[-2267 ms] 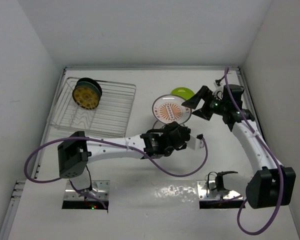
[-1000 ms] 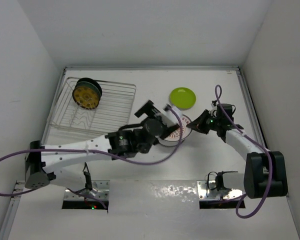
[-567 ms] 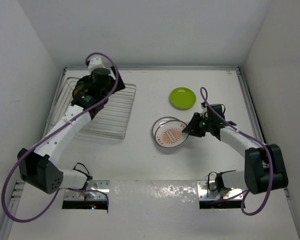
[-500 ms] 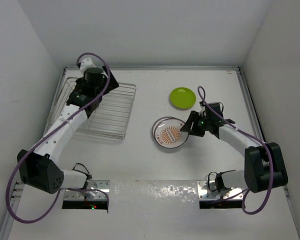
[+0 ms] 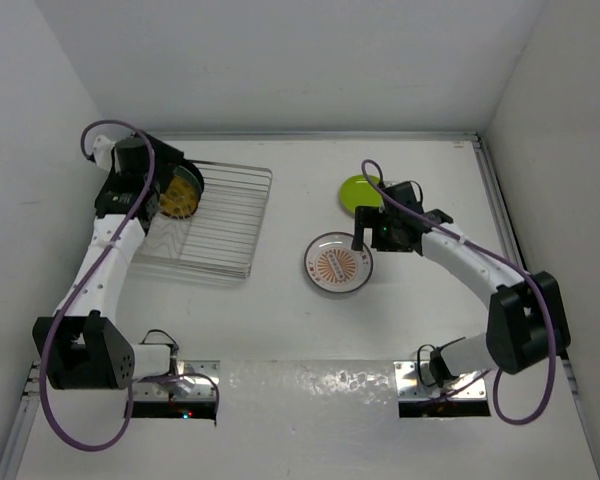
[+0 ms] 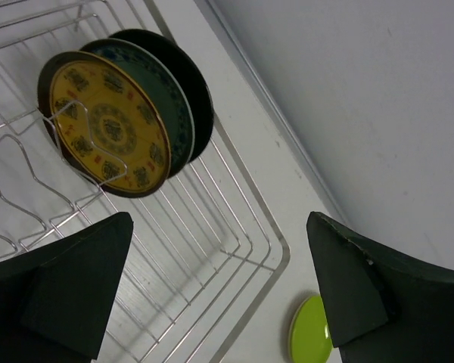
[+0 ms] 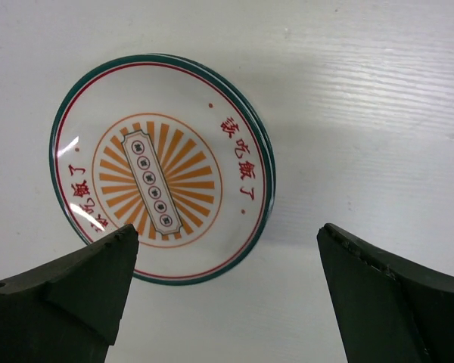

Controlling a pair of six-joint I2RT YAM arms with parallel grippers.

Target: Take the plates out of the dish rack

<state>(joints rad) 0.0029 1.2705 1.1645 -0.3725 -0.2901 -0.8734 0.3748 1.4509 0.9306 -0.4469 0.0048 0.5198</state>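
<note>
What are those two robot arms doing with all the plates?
They are emptying the dish rack. The open left tool hovers by the yellow patterned plate, which stands in the rack with darker plates behind it. The open right tool hangs over the white plate with the orange centre, flat on the table. The lime green plate lies there too.

This is a robot test cell in a lab. A white desk (image 5: 280,330) is boxed in by plain white walls (image 5: 310,60) at 9, 12 and 3 o'clock. Two white arms (image 5: 110,260) are bolted to metal base plates (image 5: 175,380) at 6 o'clock and trail purple cables (image 5: 44,385). The household props are a wire dish rack (image 5: 225,225) at 10 o'clock and some plates (image 5: 338,263) near the middle.
</note>
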